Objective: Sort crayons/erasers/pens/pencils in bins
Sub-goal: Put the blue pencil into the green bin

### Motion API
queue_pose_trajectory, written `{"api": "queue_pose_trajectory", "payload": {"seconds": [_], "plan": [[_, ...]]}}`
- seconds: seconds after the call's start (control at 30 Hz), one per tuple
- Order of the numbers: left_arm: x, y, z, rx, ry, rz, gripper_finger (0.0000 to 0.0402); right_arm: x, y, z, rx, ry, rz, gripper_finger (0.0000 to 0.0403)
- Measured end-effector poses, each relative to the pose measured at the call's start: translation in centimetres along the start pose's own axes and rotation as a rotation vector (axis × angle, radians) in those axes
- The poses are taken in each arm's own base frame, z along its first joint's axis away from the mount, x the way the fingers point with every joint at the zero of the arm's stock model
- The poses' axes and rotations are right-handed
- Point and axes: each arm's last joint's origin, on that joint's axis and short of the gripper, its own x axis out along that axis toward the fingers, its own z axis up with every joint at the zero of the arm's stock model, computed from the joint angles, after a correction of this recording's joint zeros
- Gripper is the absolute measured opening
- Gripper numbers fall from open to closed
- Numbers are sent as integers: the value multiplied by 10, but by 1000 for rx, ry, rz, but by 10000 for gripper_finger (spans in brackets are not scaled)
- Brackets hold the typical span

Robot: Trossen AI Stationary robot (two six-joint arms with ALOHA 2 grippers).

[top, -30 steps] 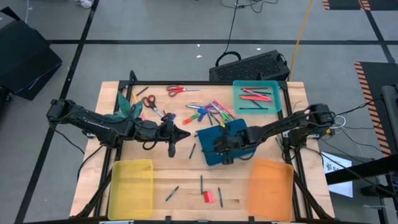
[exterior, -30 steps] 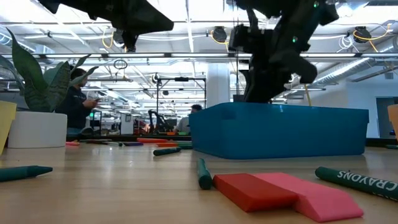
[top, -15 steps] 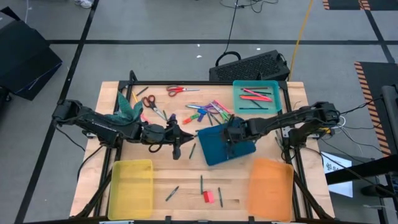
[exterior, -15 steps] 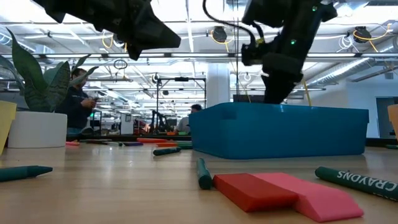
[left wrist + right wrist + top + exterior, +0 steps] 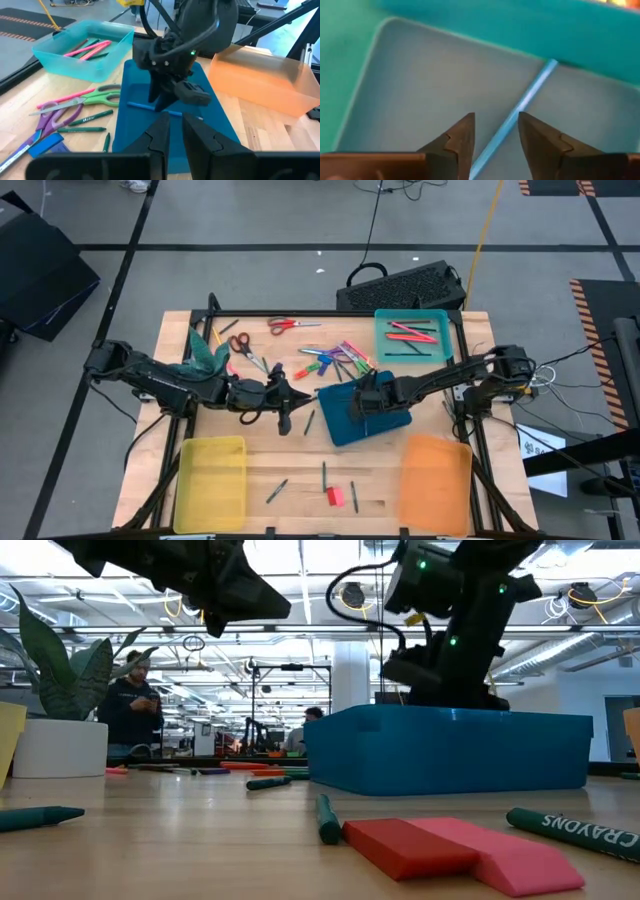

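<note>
Currently the right end effector [image 5: 495, 145] hangs open inside the dark blue bin [image 5: 395, 422], directly over a thin blue pen [image 5: 520, 112] lying on the bin floor, its long axis running diagonally between the fingers; the left end effector [image 5: 172, 132], nearly closed and empty, waits beside the bin

The right gripper [image 5: 362, 406] is now sitting lower inside the dark blue bin [image 5: 340, 425], its fingers apart above a blue pen [image 5: 520, 112], having swung back toward the bin's middle. The left gripper [image 5: 283, 418] is hanging slightly lower than a second ago.
</note>
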Motion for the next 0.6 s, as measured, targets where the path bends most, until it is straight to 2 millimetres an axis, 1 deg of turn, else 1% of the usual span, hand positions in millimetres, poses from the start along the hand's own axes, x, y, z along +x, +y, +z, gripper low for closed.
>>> {"api": "queue_pose_trajectory", "payload": {"seconds": [0.2, 0.4, 0.5, 0.6], "plan": [[-1, -1, -4, -40, 45, -14, 54, 15, -4, -4, 133, -26, -104, 146], [-3, -10, -6, -44, 50, -55, 53, 30, 1, -6, 142, -48, -119, 145], [-5, -15, -6, -41, 45, -73, 53, 33, 0, -7, 137, -45, -134, 132], [-6, -18, -6, -40, 36, -88, 53, 34, -1, -8, 149, -40, -150, 106]]}}
